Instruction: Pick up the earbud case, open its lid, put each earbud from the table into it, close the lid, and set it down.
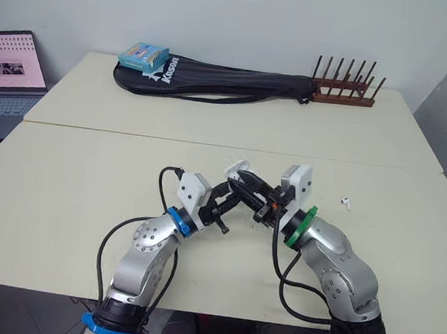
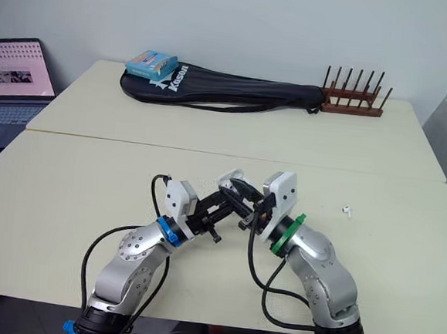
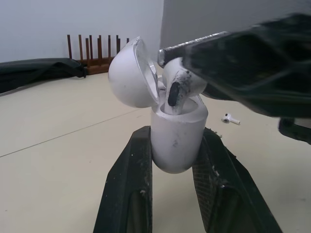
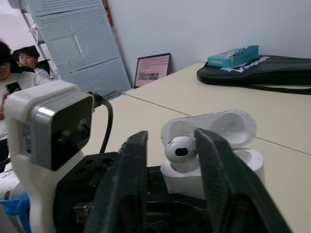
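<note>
Earbud case [image 3: 178, 141] sat lid-open, clamped in my left end effector [image 3: 175, 135]. My right end effector [image 4: 172, 138] had let go of an earbud [image 4: 181, 148] right at its mouth. Second earbud [image 1: 346, 201] lay on the desk [image 1: 91, 172], right of that end effector.

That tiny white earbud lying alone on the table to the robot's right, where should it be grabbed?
From straight above, probably with the right gripper now that it has let go of the other earbud. The loose earbud lies flat on the table, apart from everything else, so there is room on either side. Pinch across its rounded head; the thin stem looks likelier to slip.
</note>
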